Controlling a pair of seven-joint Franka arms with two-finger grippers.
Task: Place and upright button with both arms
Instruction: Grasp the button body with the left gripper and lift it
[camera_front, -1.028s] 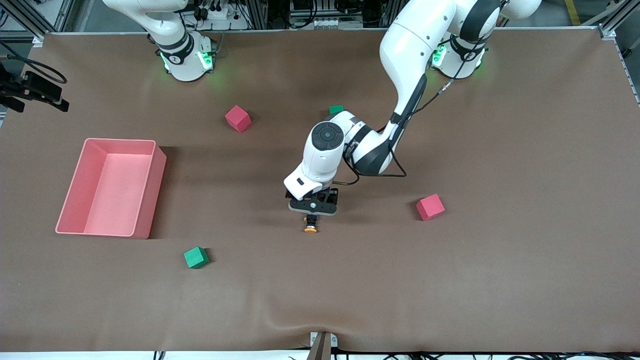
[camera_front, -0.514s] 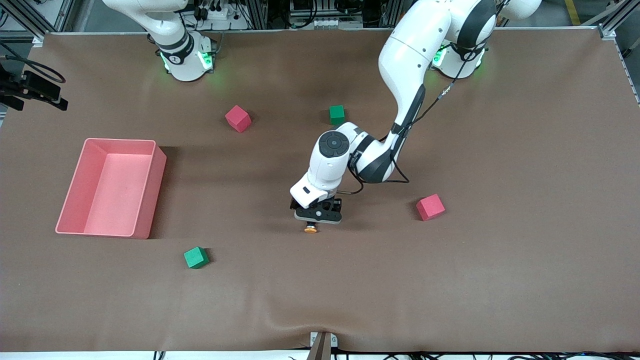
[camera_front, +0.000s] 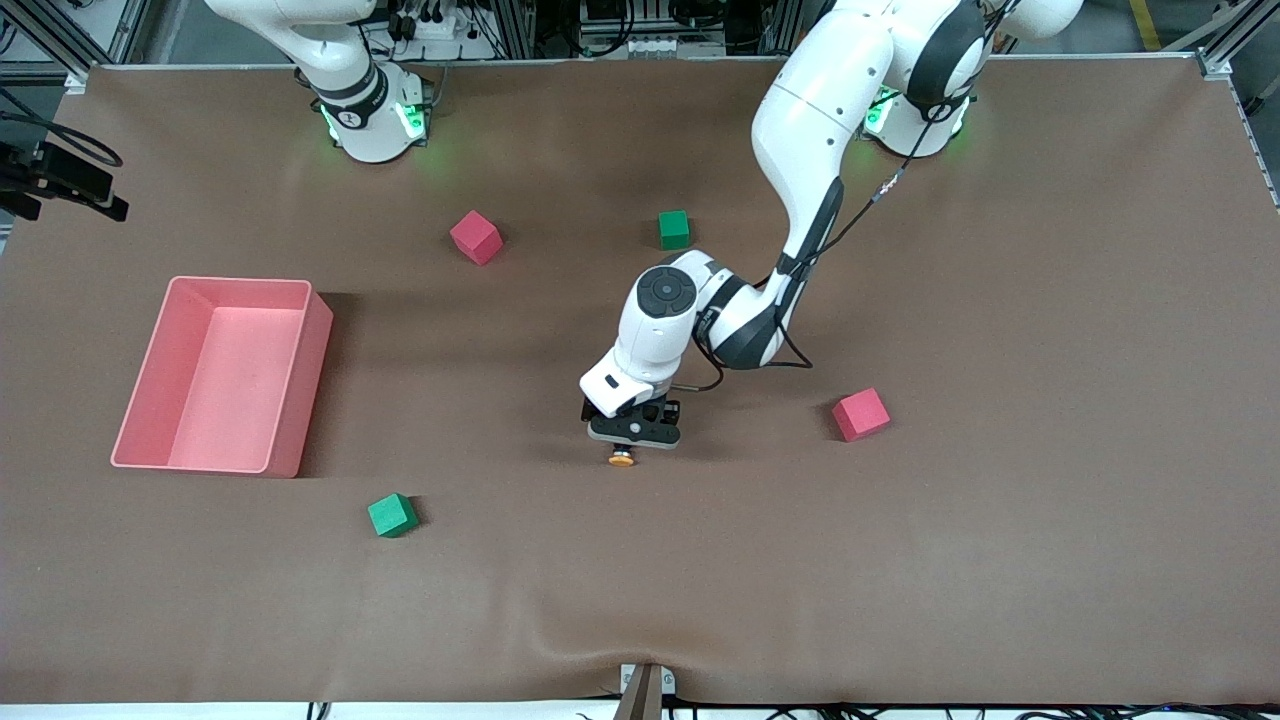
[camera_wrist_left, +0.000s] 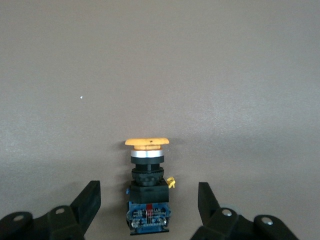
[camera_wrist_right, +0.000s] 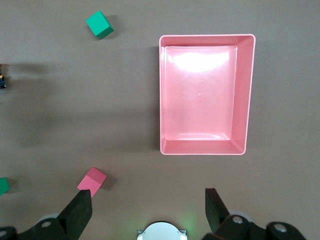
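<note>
With the button (camera_wrist_left: 147, 187) lying on its side mid-frame between my left gripper's (camera_wrist_left: 149, 212) spread fingers, I'd center on its black body — not the cap — before squeezing, while my right gripper (camera_wrist_right: 148, 212) waits high, fingers apart.

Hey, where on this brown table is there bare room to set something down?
A wide bare strip runs along the table's edge nearest the front camera, below the nearer green foam cube. It is crowded mid-table: the left gripper straddles the orange-capped push-button, lying on its side.
</note>
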